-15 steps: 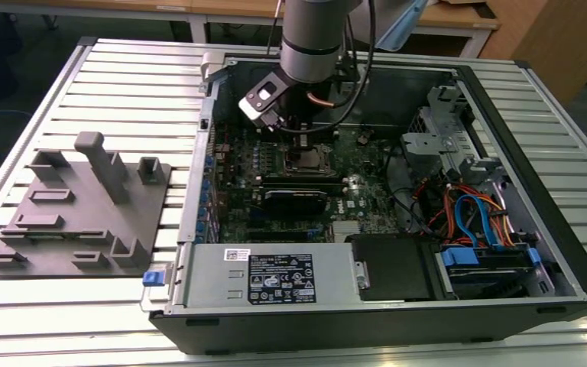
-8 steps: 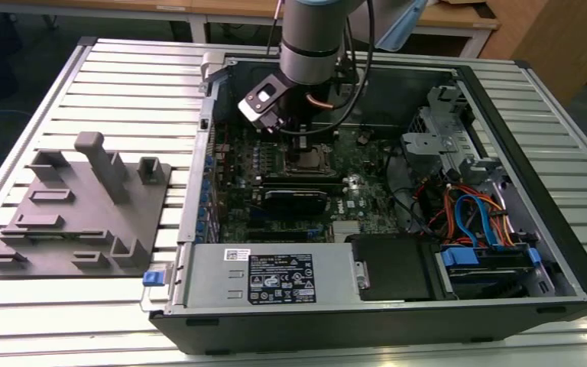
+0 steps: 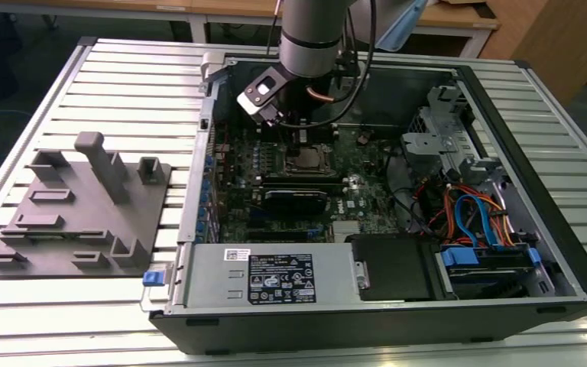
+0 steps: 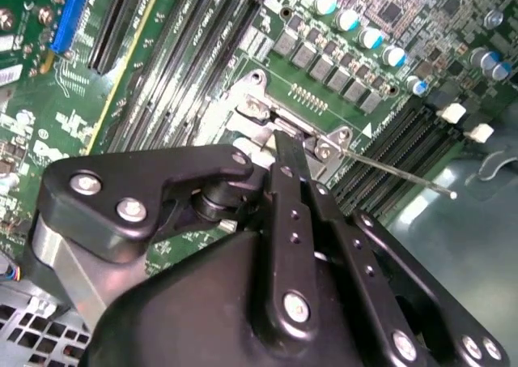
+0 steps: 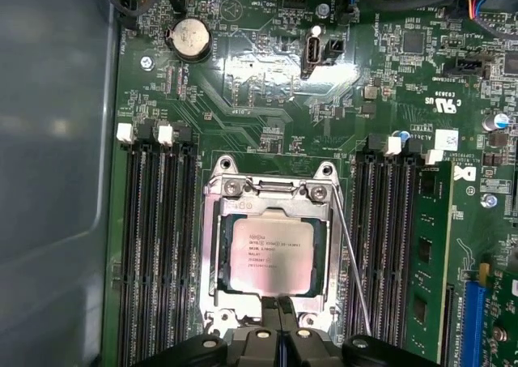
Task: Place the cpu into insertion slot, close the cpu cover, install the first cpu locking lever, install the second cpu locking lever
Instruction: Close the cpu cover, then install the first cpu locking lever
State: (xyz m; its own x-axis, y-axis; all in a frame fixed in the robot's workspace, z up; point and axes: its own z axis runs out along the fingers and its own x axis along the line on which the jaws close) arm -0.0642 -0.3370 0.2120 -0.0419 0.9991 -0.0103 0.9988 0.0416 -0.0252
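Black and closed, the tool [image 5: 279, 312] sits nearest in both wrist views. Its jaws are pressed together with nothing between them, and its tip is at the near edge of the cpu cover [image 5: 222, 245], seemingly bearing on it. Just beyond the tip the cpu [image 5: 271, 256] lies flat in the insertion slot [image 3: 312, 163], its silvery top showing through the cover's window. Seating therefore looks done, and closing the cover looks to be the step in hand. To do it well, I judge the push should go straight down on the frame's metal alone, never on the chip. It should also be even, so the plate settles flush all round without skewing on its hinge. Beside the slot a thin wire locking lever [image 5: 352, 270] angles away unlatched, its free end by the memory slots [image 5: 388, 245]; the tip should stay clear of it. Farther out, in the exterior view, the arm [image 3: 309, 38] drops almost vertically into the open computer case [image 3: 538, 229] on the slatted tabletop [image 3: 120, 69], with the tool pointing down at the green motherboard [image 3: 365, 172].
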